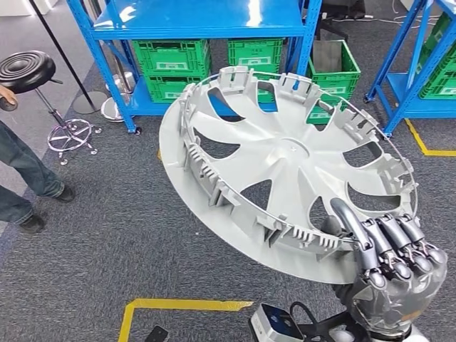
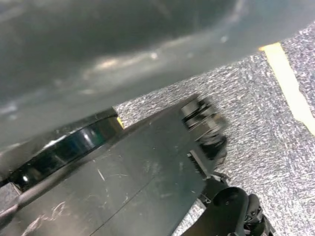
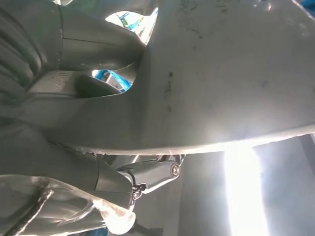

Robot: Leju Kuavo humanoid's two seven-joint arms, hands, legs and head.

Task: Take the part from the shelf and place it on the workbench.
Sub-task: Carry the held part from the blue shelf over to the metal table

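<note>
The part is a large silver wheel cover with its ribbed inner side facing up. It hangs tilted in the air over the grey carpet. My right hand grips its near right rim, with the fingers curled over the top edge. In the right wrist view the cover's smooth face lies close against my right hand. The thumb presses on that face and the fingers wrap the rim from the other side. A blurred grey surface in the left wrist view may be the cover's underside.
A blue shelf with green crates stands ahead, and a second blue rack stands at the right. A black stool and a person's legs are at the left. Yellow floor tape runs near my feet.
</note>
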